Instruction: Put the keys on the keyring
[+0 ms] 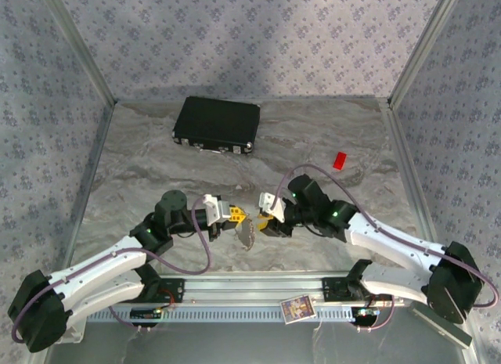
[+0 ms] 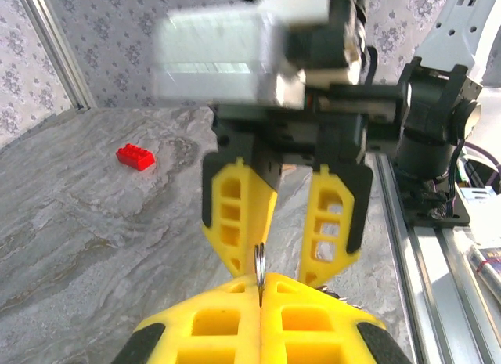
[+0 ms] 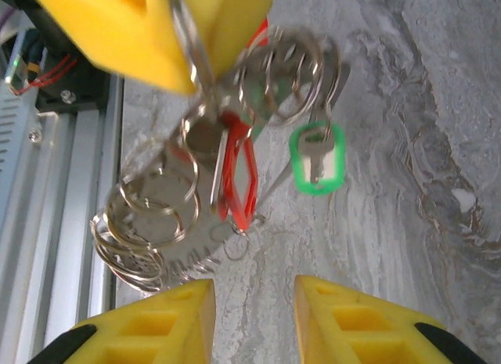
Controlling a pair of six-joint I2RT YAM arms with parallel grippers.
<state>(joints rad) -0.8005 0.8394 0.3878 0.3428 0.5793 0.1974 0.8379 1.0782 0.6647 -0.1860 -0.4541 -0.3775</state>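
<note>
Yellow left gripper pinches the keyring by its edge; your parted right gripper, lower frame, could knock it loose.

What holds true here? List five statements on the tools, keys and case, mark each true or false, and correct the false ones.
1. The left tool is clamped shut on a ring of the keyring. True.
2. The right tool is shut on the green-tagged key. False: its jaws stand open and that key hangs free in front of them.
3. The black case lies open. False: it is closed, at the far side of the table.
4. A red block lies on the table, apart from both tools. True.
5. The green-tagged key hangs from a ring. True.
</note>
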